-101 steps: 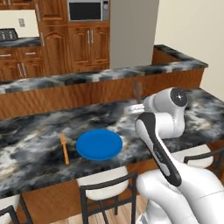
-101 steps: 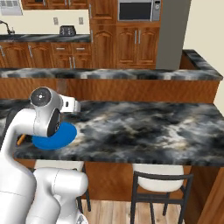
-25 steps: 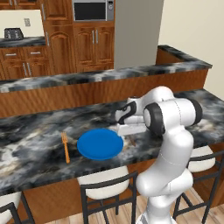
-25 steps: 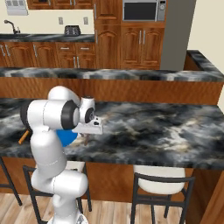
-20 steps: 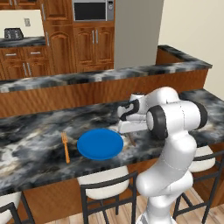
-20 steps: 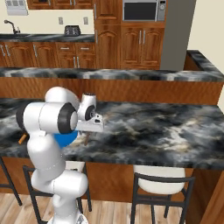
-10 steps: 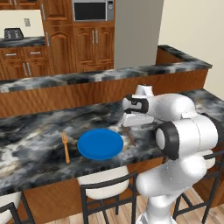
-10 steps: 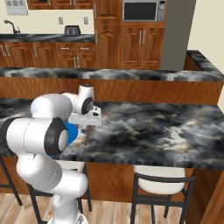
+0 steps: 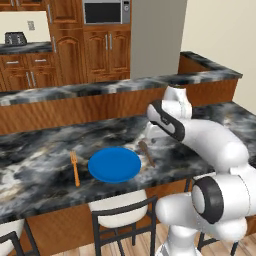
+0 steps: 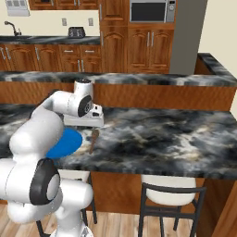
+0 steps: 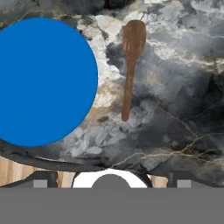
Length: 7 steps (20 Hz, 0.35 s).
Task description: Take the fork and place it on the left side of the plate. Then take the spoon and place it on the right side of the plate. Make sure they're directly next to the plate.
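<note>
The blue plate [image 9: 114,164] lies flat on the dark marble counter [image 9: 40,175]. Left of it, a small gap away, lies the orange fork [image 9: 75,168]. The brown spoon [image 9: 146,152] lies on the plate's right side, close to the rim but not touching it. In the hand view, the spoon [image 11: 130,65] lies beside the plate [image 11: 43,81], handle pointing toward the camera. My gripper [image 9: 150,135] hangs above the spoon, open and with nothing between its fingers. From the right base view, the gripper [image 10: 85,123] is over the spoon [image 10: 92,140] and next to the plate [image 10: 65,142].
A raised counter ledge [image 9: 100,90] runs behind the work surface. Stools [image 9: 117,210] stand under the front edge. Bare marble stretches to the right of the spoon [image 10: 162,134]. Cabinets and a microwave [image 9: 102,11] line the far wall.
The hand has risen off the counter and the arm's upper links have swung round. The spoon stays lying right of the plate. Plate and fork have not moved.
</note>
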Motion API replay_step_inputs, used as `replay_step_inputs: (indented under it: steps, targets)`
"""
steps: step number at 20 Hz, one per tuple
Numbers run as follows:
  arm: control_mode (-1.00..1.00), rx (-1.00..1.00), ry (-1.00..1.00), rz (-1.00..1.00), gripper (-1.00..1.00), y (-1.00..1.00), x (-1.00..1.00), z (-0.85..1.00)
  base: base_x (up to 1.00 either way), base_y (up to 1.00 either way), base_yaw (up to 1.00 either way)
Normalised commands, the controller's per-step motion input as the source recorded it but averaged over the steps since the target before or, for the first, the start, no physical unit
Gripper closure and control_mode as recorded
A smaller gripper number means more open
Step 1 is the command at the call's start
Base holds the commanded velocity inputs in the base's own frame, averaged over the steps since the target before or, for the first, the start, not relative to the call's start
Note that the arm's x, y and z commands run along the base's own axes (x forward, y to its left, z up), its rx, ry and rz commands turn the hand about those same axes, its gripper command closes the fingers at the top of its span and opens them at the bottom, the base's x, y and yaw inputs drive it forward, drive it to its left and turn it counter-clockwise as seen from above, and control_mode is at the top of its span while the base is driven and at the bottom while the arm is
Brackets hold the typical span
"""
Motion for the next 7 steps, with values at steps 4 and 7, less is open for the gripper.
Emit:
replay_step_inputs:
  steps: [4,7]
  targets:
    - [-1.0,0.02,-0.22,0.04,-1.0,-0.01,-0.94,0.59,0.0,0.0,0.0]
    - [-1.0,0.04,-0.3,0.0,-1.0,-0.1,-1.0,0.46,0.0,0.0,0.0]
